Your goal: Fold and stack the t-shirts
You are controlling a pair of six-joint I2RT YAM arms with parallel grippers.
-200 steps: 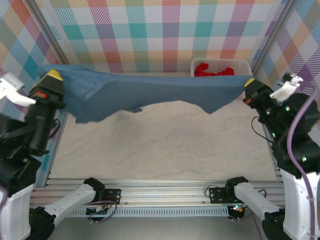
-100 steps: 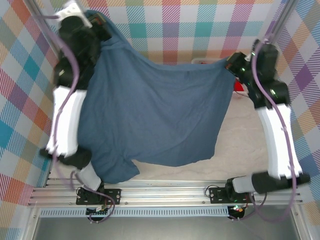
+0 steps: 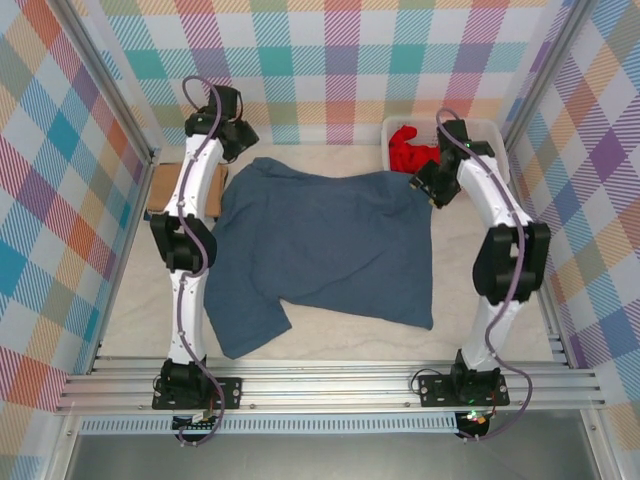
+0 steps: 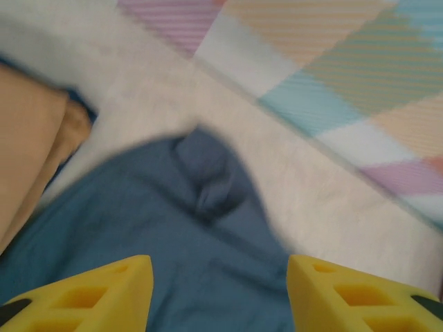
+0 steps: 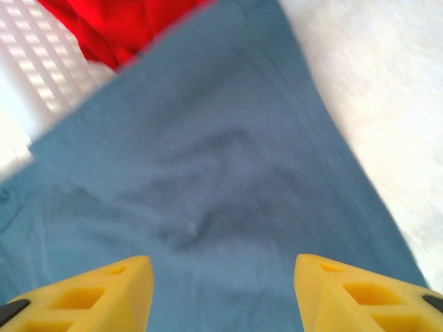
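The slate blue t-shirt (image 3: pixel 330 245) lies spread on the table, one sleeve reaching toward the near left. My left gripper (image 3: pixel 240 138) hovers over its far left corner, open, with nothing between the yellow fingers (image 4: pixel 104 290); the blue cloth (image 4: pixel 201 228) lies below them. My right gripper (image 3: pixel 423 183) is over the far right corner, also open above the cloth (image 5: pixel 208 180). A folded tan-brown t-shirt (image 3: pixel 163 190) lies at the left wall, also seen in the left wrist view (image 4: pixel 28 159). The bright red t-shirt (image 3: pixel 408 148) sits in the basket.
The white slotted basket (image 3: pixel 488 128) stands in the far right corner, its wall (image 5: pixel 34 76) close behind the blue shirt's corner. Checked walls and metal frame posts enclose the table. Bare tabletop (image 3: pixel 480 300) shows to the right and near side of the blue shirt.
Both arms swung the blue shirt from held up in the air down onto the table, reached to the far side, and both grippers opened and let it go.
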